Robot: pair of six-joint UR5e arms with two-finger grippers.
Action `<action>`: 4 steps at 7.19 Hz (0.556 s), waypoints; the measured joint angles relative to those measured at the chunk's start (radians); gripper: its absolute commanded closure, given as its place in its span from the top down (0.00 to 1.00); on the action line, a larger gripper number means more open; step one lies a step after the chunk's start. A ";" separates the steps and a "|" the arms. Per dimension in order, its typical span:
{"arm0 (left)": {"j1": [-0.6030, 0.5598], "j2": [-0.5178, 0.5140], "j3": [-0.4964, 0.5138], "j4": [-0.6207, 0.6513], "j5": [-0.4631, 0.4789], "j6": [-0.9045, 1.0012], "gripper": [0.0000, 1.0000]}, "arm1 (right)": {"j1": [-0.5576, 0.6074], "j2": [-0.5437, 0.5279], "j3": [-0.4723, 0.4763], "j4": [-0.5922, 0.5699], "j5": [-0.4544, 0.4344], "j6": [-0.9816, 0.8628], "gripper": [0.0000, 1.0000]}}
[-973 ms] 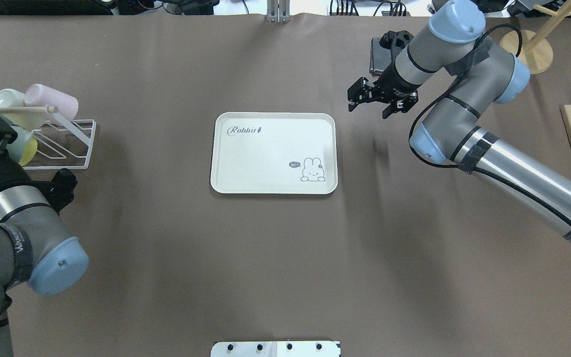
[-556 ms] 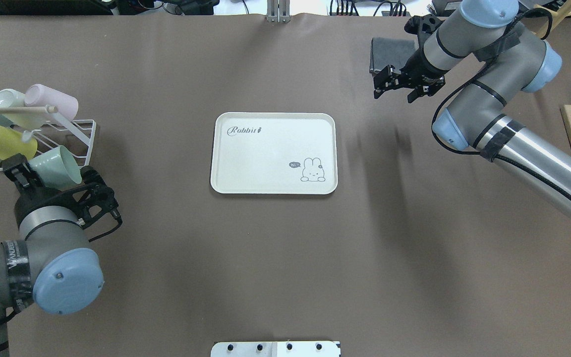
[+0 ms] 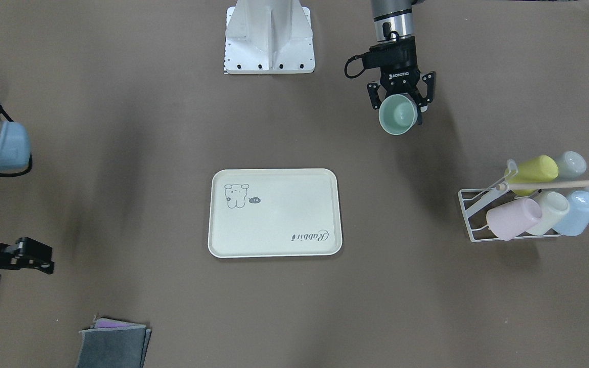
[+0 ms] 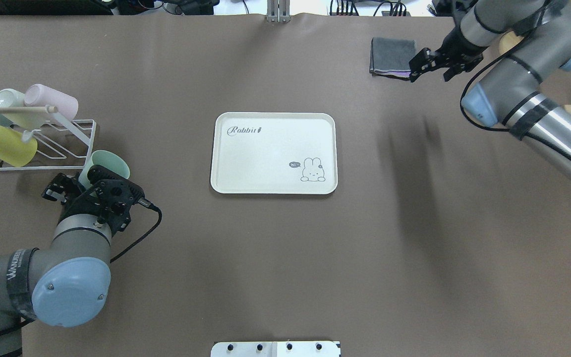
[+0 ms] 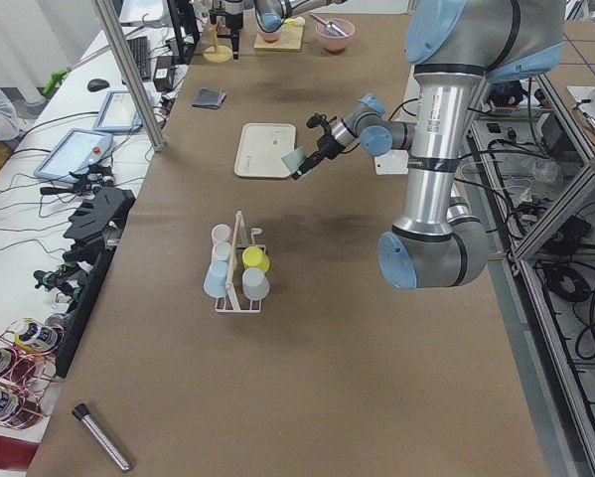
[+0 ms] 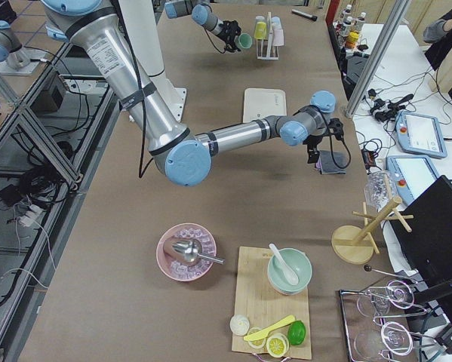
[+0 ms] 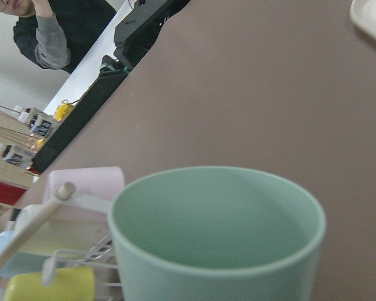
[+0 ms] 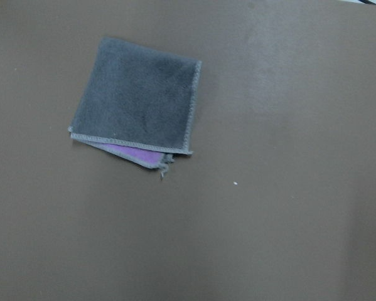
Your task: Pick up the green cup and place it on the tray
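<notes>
The left arm reaches forward from its base over the robot's left half of the table, forearm stretched out and wrist angled down and forward. The left gripper (image 3: pixel 400 100) points away from the robot, its jaws closed about halfway around the base end of the green cup (image 3: pixel 398 115), one finger on each side of its wall. The cup is held clear of the table and tipped on its side, the open mouth facing forward, so the front-facing view looks straight into it. In the overhead view it hangs between the white wire cup rack (image 4: pixel 75 134) and the tray (image 4: pixel 270 158), near the rack's corner and apart from the tray's left rim. The left wrist camera shows the cup's rim filling the lower view, with the rack's pink cup (image 4: pixel 52 101) and yellow-green cup (image 4: pixel 2 144) behind it. The right arm is folded back toward the far right corner, and the right gripper (image 4: pixel 431 73) hovers beside the folded grey cloth (image 4: pixel 389 57). Its jaws stand spread apart, gripping nothing and touching nothing. The right wrist camera looks down on that cloth lying flat on the brown table cover (image 4: pixel 265 258).
</notes>
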 measured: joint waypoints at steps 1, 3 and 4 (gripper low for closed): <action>0.003 -0.033 0.047 -0.154 0.000 -0.003 0.15 | -0.008 -0.063 0.174 -0.160 -0.057 -0.033 1.00; 0.005 -0.125 0.214 -0.473 0.008 -0.005 0.16 | -0.025 -0.213 0.457 -0.357 -0.134 -0.091 1.00; 0.004 -0.177 0.320 -0.617 0.020 -0.005 0.16 | -0.011 -0.301 0.546 -0.390 -0.139 -0.155 1.00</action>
